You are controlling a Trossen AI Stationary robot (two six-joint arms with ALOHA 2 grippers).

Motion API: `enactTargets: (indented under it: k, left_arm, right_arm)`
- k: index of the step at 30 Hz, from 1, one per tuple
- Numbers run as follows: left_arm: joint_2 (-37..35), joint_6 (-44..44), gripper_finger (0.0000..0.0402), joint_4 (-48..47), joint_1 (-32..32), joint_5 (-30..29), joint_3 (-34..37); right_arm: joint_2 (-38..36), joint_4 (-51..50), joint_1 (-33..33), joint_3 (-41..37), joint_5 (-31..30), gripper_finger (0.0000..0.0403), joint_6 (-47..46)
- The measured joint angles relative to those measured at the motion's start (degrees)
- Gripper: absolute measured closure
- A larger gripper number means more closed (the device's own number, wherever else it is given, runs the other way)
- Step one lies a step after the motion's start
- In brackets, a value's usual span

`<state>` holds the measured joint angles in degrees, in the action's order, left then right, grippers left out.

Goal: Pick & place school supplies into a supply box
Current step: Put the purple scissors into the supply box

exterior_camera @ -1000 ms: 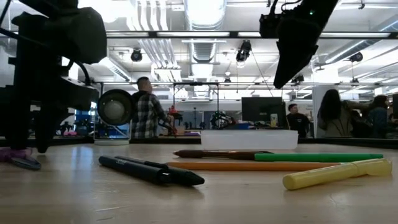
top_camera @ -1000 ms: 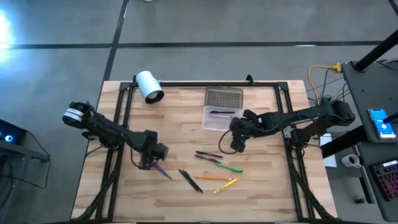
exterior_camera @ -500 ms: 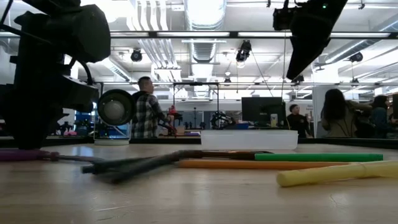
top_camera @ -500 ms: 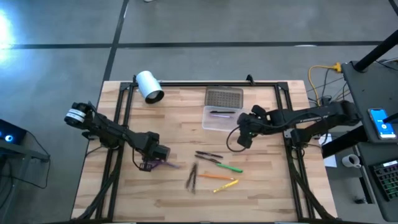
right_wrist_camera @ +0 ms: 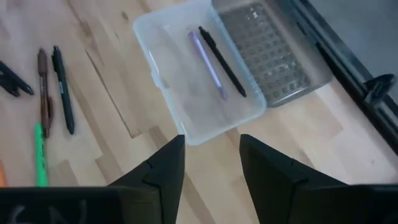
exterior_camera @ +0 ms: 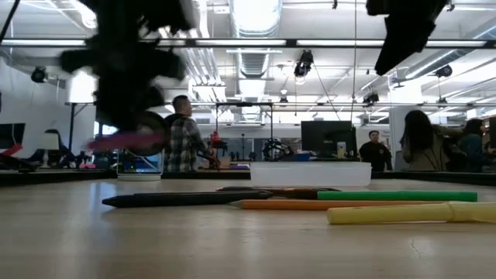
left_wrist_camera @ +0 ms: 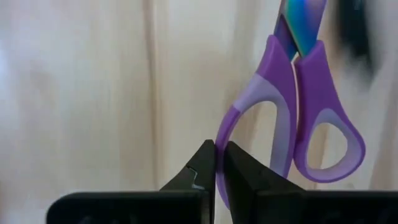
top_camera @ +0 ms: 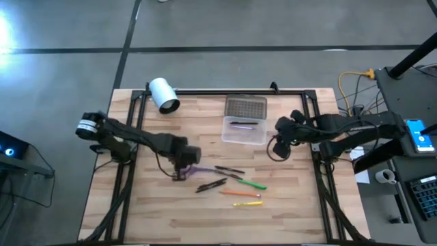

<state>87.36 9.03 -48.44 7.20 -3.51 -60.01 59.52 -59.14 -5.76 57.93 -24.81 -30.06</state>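
Both grippers have moved since a second ago. The left gripper [top_camera: 179, 171], then open over the scissors near the table's left side, has pinched its fingers [left_wrist_camera: 205, 171] together on a handle loop of the scissors [left_wrist_camera: 292, 112] and carried them toward the table's middle; in the low view they hang blurred, clear of the wood. The purple handles show just beside the gripper in the high view, pointing toward the pens.

The right gripper [top_camera: 279, 152], which hovered near the box's front corner over the pens, has drawn back toward the table's right edge and now sits beside the box [top_camera: 244, 131], with its fingers [right_wrist_camera: 163, 168] apart and nothing between them.

Two black pens [top_camera: 210, 185] have been knocked from their slanted place at the front of the table: they now lie nearly flat across, close to the scissors and the left gripper. The orange pen [top_camera: 239, 193] and the yellow pen [top_camera: 247, 203] lie parallel in front of the green pen [top_camera: 254, 184], the yellow one straighter than before. Another dark pair [top_camera: 229, 170] rests above the green one.

Inside the box lie a purple pen [right_wrist_camera: 206, 65] and a black pen [right_wrist_camera: 222, 61], side by side; the grey lid [top_camera: 246, 106] lies open behind it. The white roll [top_camera: 164, 94] stands at the table's far left corner, unmoved.

No writing or label can be read on any of these.
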Motion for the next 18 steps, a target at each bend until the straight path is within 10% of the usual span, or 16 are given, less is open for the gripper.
enactTargets:
  k: [9, 18]
  left_arm:
    - [4.7, -13.3, 0.0401, -4.5, -12.2, -5.9, -19.9]
    - [30.0, -30.2, 0.0401, -9.0, -21.1, -6.1, -50.3]
  right_arm:
    - [-7.1, -7.3, 0.0, -0.1, -2.4, 0.0266, -4.4]
    - [-8.5, -8.0, -3.4, -0.1, -2.4, 0.0266, -9.7]
